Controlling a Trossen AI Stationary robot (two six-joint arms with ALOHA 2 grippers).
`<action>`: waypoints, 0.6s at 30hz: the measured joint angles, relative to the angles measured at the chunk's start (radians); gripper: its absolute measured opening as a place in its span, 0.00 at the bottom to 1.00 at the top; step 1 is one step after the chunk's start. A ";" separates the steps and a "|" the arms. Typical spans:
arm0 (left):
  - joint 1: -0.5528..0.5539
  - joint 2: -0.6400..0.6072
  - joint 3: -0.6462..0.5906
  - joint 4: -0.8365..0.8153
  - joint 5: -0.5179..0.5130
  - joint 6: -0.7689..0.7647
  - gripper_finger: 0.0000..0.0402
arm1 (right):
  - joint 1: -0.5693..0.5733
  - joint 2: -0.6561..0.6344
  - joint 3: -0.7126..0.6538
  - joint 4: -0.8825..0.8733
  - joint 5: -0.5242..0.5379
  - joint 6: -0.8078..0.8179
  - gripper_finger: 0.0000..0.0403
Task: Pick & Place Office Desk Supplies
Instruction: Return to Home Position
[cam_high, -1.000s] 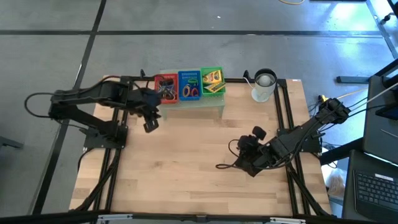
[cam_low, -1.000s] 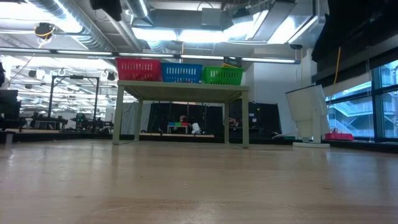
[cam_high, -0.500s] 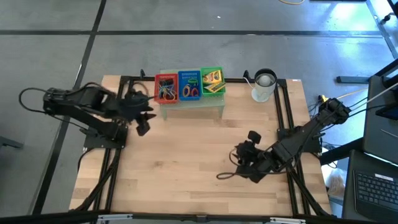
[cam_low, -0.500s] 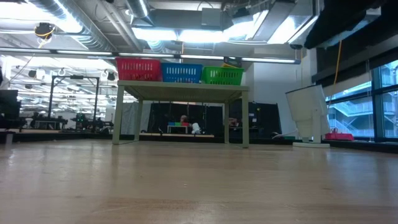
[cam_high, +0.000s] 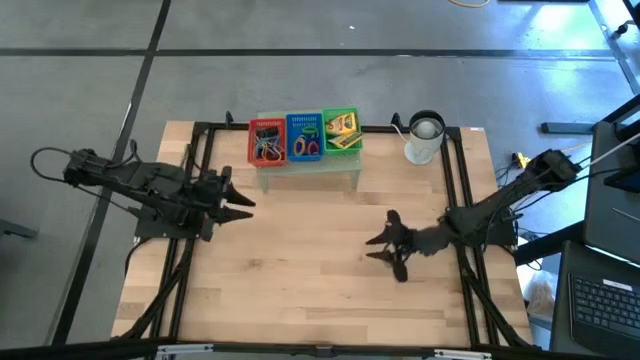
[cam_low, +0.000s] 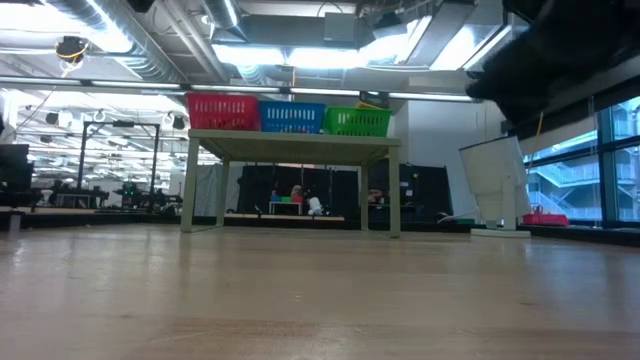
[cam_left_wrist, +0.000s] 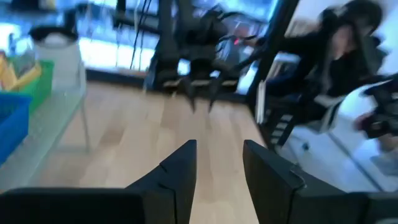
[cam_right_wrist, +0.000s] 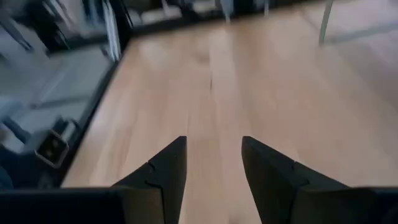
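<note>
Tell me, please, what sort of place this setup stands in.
Most likely a robotics lab in a large open workshop hall: two robot arms mounted at a wooden table, bare ceiling ducts and strip lights overhead, a concrete floor, and a laptop beside the rig.

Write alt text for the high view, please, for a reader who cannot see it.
A red tray, a blue tray and a green tray of small desk supplies sit side by side on a pale green riser at one edge of a wooden table. The left gripper and the right gripper hang open and empty over the wood.
</note>
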 joint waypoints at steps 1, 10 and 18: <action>0.010 -0.026 -0.030 0.039 0.021 0.018 0.31 | -0.021 -0.027 -0.034 0.048 -0.016 -0.017 0.38; 0.070 -0.218 -0.267 0.244 0.043 0.034 0.31 | -0.110 -0.207 -0.201 0.084 -0.021 0.020 0.38; 0.099 -0.315 -0.528 0.538 0.006 0.070 0.31 | -0.131 -0.240 -0.207 0.083 0.017 -0.053 0.38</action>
